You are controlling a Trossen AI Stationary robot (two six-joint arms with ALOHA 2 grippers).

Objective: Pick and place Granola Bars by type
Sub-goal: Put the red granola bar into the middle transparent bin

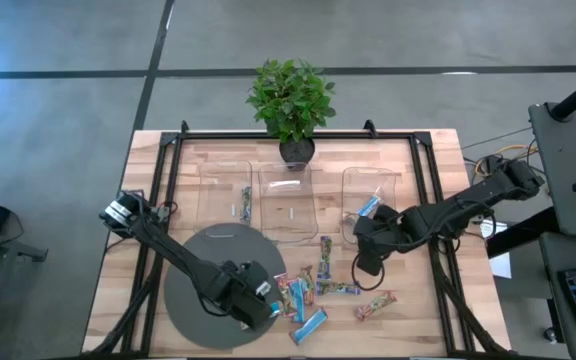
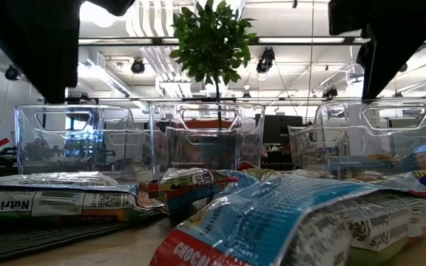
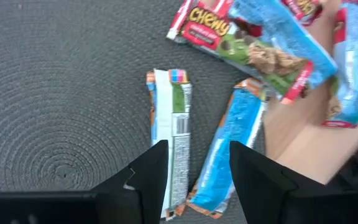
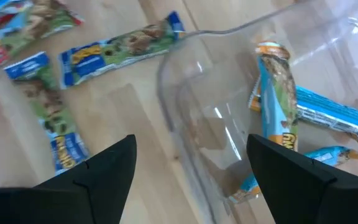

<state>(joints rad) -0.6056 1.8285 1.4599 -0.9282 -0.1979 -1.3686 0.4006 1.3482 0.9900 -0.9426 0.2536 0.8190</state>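
Note:
Several granola bars (image 1: 313,290) lie loose on the wood right of a dark round mat (image 1: 203,265). My left gripper (image 3: 194,180) hovers open over the mat's right edge. Between its fingers lie the ends of a bar showing its white-and-green back (image 3: 171,130) and a blue bar (image 3: 229,143). My right gripper (image 4: 191,174) is open above the near corner of the right clear tray (image 4: 185,74), which holds blue bars (image 4: 278,99). The left tray holds one bar (image 1: 246,203). Green-and-blue bars (image 4: 120,45) lie on the wood beside the right tray.
Three clear trays (image 1: 286,200) stand in a row at the table's far side, with a potted plant (image 1: 291,100) behind the middle one. A black frame (image 1: 168,160) borders the table. Bars (image 2: 287,222) fill the low view's foreground.

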